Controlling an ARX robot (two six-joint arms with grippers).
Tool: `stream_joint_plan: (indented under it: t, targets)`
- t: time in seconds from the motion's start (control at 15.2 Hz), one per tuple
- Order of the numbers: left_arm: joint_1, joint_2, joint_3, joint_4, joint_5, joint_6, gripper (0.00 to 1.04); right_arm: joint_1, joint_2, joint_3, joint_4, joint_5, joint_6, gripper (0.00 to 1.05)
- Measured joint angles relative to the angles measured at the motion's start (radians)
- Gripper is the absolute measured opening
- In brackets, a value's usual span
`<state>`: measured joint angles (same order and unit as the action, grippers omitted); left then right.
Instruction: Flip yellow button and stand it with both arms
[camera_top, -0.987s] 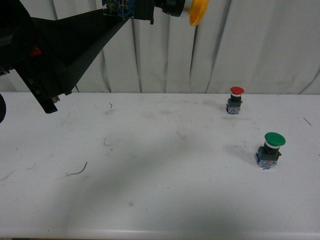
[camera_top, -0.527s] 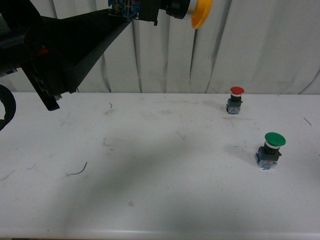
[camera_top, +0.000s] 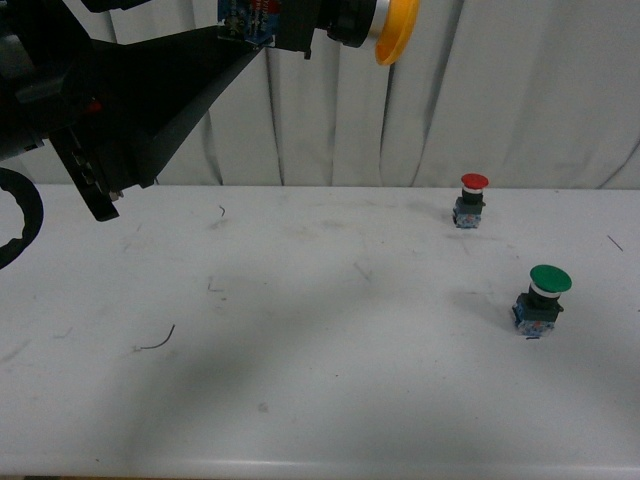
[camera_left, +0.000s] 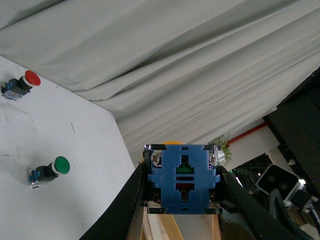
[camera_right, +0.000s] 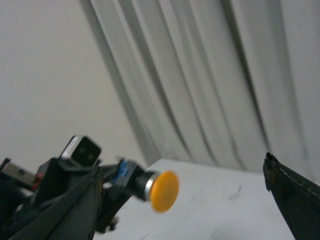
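Jaws of the left gripper (camera_left: 182, 202) are clamped on the blue base block of the yellow button (camera_top: 396, 30), one on each side. They hold it high above the table (camera_top: 300, 400) with its cap turned sideways toward the robot's right. Jaws of the right gripper (camera_right: 181, 167) stand wide apart with nothing in them. Three buttons show: one yellow aloft, and one red button (camera_top: 473, 198) and one green button (camera_top: 543, 295) upright on the table, well apart.
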<state>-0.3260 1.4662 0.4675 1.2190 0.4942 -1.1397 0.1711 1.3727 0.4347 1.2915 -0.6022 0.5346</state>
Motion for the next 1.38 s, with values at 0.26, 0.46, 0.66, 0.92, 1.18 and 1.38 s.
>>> stream_joint_plan:
  t: [0.26,0.46,0.66,0.92,1.18,1.38]
  targets:
    - [0.000,0.008,0.008,-0.001,0.000,0.010,0.35,0.006,0.072,-0.041,-0.010,-0.110,0.294,0.98]
    - [0.000,0.014,0.011,-0.007,0.000,0.022,0.35,0.004,0.157,-0.007,-0.008,-0.101,0.518,0.98]
    - [0.000,0.014,0.017,-0.015,0.001,0.023,0.35,0.016,0.291,0.175,-0.006,-0.029,0.762,0.98]
    - [0.000,0.014,0.017,-0.015,0.001,0.023,0.35,0.060,0.333,0.235,-0.006,-0.001,0.838,0.98]
    - [0.000,0.014,0.017,-0.015,0.001,0.023,0.35,0.083,0.343,0.246,-0.006,0.003,0.856,0.98]
    - [0.000,0.014,0.017,-0.015,0.003,0.023,0.34,0.139,0.352,0.247,-0.005,-0.003,0.900,0.98]
